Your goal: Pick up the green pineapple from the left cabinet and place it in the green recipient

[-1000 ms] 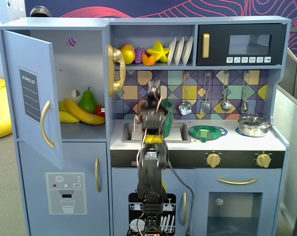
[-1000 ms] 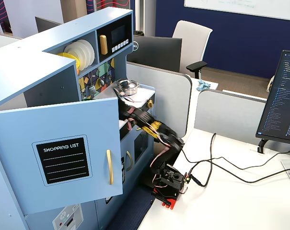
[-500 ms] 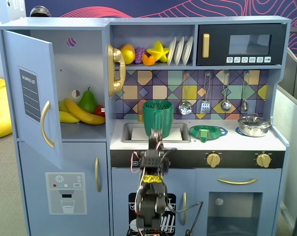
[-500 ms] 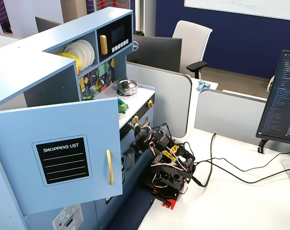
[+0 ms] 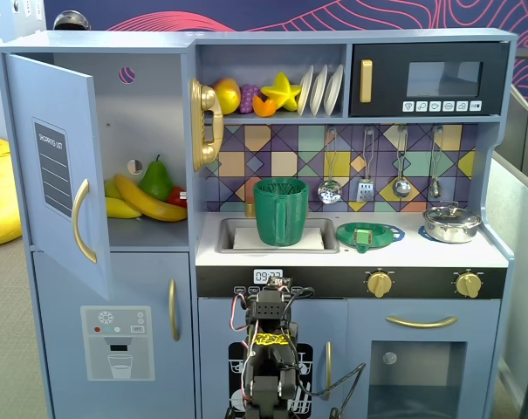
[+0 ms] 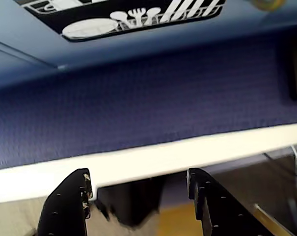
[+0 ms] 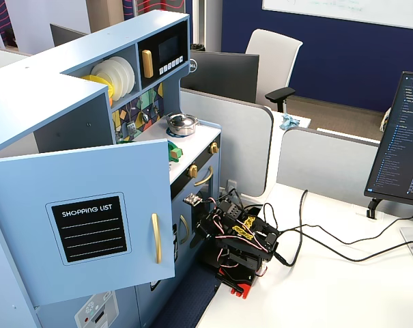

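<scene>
The gripper (image 6: 138,196) hung low in front of the toy kitchen, its two black fingers (image 6: 65,206) spread apart with nothing between them (the wrist view showed only blue carpet and a pale table edge beyond). In a fixed view the folded arm (image 5: 270,349) sat below the counter. Above it, the green cup (image 5: 281,211) stood upright in the sink (image 5: 229,234), with a flat green strainer (image 5: 369,234) just beside it. Farther left, the cupboard (image 5: 150,131) had its door (image 5: 58,166) swung open; a pear (image 5: 156,180) and bananas (image 5: 141,199) lay on its shelf. The green pineapple could not be made out in any view.
</scene>
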Available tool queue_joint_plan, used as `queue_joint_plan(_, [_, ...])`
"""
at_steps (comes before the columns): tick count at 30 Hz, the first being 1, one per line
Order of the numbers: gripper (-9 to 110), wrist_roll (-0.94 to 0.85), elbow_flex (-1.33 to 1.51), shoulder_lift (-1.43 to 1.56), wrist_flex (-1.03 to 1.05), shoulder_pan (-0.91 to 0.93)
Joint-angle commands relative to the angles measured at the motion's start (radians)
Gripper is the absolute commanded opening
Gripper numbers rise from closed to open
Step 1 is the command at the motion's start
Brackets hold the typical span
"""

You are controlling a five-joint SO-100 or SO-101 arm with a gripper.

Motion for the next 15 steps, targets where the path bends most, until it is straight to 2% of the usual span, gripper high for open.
queue_joint_plan(1, [16,0.080,0.083,-0.003,0.095,-0.023])
queue_joint_plan(3, [16,0.137,0.083,-0.003,0.089,-0.031])
queue_joint_plan(9, [16,0.132,0.083,-0.002,0.089,-0.029])
queue_joint_plan(15, [16,0.144,0.083,-0.002,0.087,-0.107])
